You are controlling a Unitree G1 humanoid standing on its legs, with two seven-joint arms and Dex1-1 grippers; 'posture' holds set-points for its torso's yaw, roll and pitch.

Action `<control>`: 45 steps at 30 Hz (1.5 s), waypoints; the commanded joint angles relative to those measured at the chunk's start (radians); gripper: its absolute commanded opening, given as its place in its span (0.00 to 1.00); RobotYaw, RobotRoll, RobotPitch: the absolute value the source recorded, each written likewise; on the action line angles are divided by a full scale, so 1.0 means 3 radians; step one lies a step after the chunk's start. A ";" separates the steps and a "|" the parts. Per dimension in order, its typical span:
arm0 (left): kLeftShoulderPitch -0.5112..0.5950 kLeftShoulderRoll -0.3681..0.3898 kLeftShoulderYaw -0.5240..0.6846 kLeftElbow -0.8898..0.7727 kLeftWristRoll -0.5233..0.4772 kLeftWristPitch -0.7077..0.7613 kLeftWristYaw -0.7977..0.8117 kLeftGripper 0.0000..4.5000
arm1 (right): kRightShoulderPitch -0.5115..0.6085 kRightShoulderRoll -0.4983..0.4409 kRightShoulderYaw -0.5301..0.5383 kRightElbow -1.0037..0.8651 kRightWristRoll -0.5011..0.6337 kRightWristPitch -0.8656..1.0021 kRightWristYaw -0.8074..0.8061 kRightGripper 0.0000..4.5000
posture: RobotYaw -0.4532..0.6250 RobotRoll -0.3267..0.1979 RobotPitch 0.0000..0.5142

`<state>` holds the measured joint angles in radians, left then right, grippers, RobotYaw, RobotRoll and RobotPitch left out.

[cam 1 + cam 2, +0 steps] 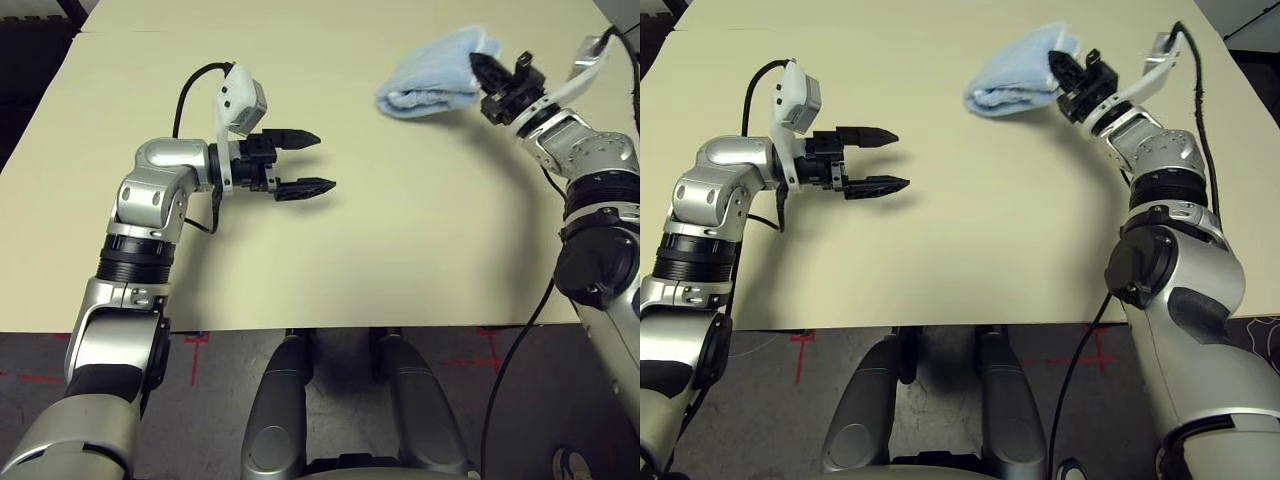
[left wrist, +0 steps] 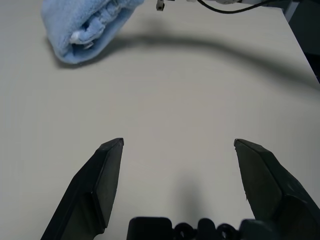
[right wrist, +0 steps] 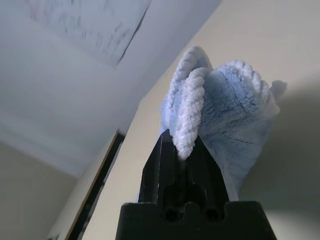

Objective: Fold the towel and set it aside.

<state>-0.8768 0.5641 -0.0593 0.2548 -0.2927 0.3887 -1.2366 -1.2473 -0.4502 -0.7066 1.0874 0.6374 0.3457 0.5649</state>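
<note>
Towel (image 1: 432,73), already bunched into folds, hangs pinched in our right gripper (image 1: 484,68) for carrying aside over the table (image 1: 400,240), while our left gripper (image 1: 303,162) waits with fingers spread.

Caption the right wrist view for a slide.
Right gripper shut on a fold of the light-blue towel, bunched above the cream table.

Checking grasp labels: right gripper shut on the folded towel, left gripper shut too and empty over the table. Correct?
Not quite. The left gripper is open, not shut; the left wrist view shows its fingers spread wide with bare table between them. The rest holds: the right gripper is shut on the folded towel.
</note>
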 commanded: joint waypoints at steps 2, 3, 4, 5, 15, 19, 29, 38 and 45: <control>0.0041 -0.0018 -0.0023 0.0016 -0.0018 -0.0033 0.0018 1.00 | 0.0113 -0.0014 -0.0166 0.0038 0.0043 -0.0753 -0.0349 0.00 | 0.43 0.62 0.56; 0.0040 -0.0018 -0.0025 0.0017 -0.0019 -0.0035 0.0019 1.00 | 0.0130 -0.0024 -0.0165 0.0055 0.0028 -0.0871 -0.0415 0.00 | 0.43 0.62 0.56; 0.0037 -0.0018 -0.0026 0.0022 -0.0019 -0.0040 0.0019 1.00 | 0.0142 -0.0031 -0.0161 0.0072 0.0015 -0.0971 -0.0482 0.00 | 0.42 0.62 0.56; 0.0029 -0.0020 -0.0027 0.0031 -0.0017 -0.0046 0.0019 1.00 | 0.0149 -0.0034 -0.0165 0.0085 0.0016 -0.1054 -0.0540 0.00 | 0.42 0.62 0.56; 0.0016 -0.0029 -0.0040 0.0016 -0.0022 -0.0059 0.0010 1.00 | 0.0225 -0.0080 -0.0072 0.0250 -0.0092 -0.1416 -0.1060 0.00 | 0.43 0.62 0.55; 0.0041 -0.0013 -0.0039 -0.0019 -0.0025 -0.0053 -0.0003 1.00 | 0.0282 -0.0092 -0.0010 0.0279 -0.0161 -0.1411 -0.1191 0.00 | 0.43 0.62 0.56; 0.0045 -0.0001 -0.0040 -0.0019 -0.0025 -0.0045 -0.0015 1.00 | 0.0439 -0.0160 0.0015 0.0117 -0.0148 -0.1206 -0.1296 0.00 | 0.42 0.62 0.55; -0.0095 -0.0035 -0.0047 0.0180 0.0011 -0.0151 -0.0045 1.00 | 0.0967 0.0094 0.0021 -0.0850 0.0033 -0.0678 -0.1559 0.00 | 0.41 0.62 0.56; -0.0217 -0.0057 -0.0066 0.0392 0.0044 -0.0268 -0.0075 1.00 | 0.1217 0.0313 0.0055 -0.1471 0.0132 -0.0376 -0.1850 0.00 | 0.40 0.62 0.57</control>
<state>-0.9374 0.5525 -0.0604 0.3630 -0.2884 0.3216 -1.2476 -0.8913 -0.3514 -0.6840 0.6765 0.6664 0.2240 0.0356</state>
